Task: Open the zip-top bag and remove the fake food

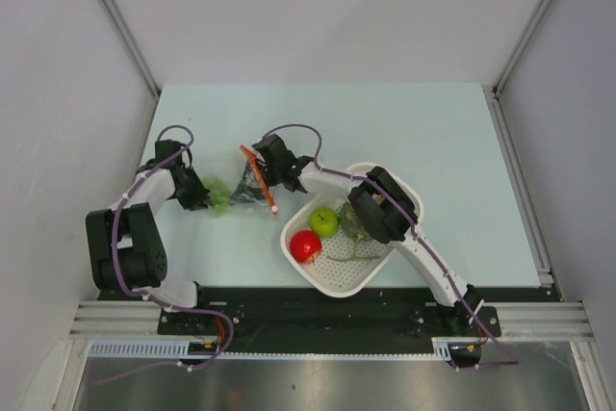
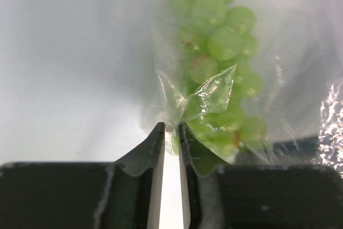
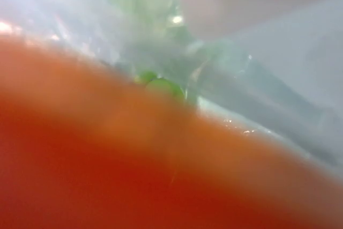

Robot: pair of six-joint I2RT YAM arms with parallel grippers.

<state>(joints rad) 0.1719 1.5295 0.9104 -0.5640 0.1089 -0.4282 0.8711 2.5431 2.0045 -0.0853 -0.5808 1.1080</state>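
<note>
Left of the white basket (image 1: 380, 282) lay the zip-top bag (image 1: 248, 188), slung between my grippers, green grapes (image 2: 214, 41) inside. I judged the film light, limp and slippery, with the stiffer zip strip (image 1: 270, 198) the surest hold. My left gripper (image 2: 171, 131) was nearly closed, pinching a corner. I could not tell my right gripper's grip.

Arms: 2 — left arm (image 1: 125, 238), right arm (image 1: 385, 204). Grippers: 2, one per arm — left gripper (image 2: 171, 127), right gripper (image 1: 265, 166), each w/ 2 fingers. Zip-top bag (image 1: 248, 188): 1, w/ 1 orange zip strip (image 3: 134, 175). Fake food: 4 pcs total, i.e. 1 green grape bunch (image 2: 220, 41) (indiv. grapes overlap too much to count), 1 green apple (image 1: 324, 221), 1 red round fruit (image 1: 305, 245), 1 pale-green leafy pc (image 1: 352, 228), partly hidden. By place: 1 pc in bag, 3 in basket. White basket (image 1: 332, 288): 1. Table (image 1: 433, 141): 1.
</note>
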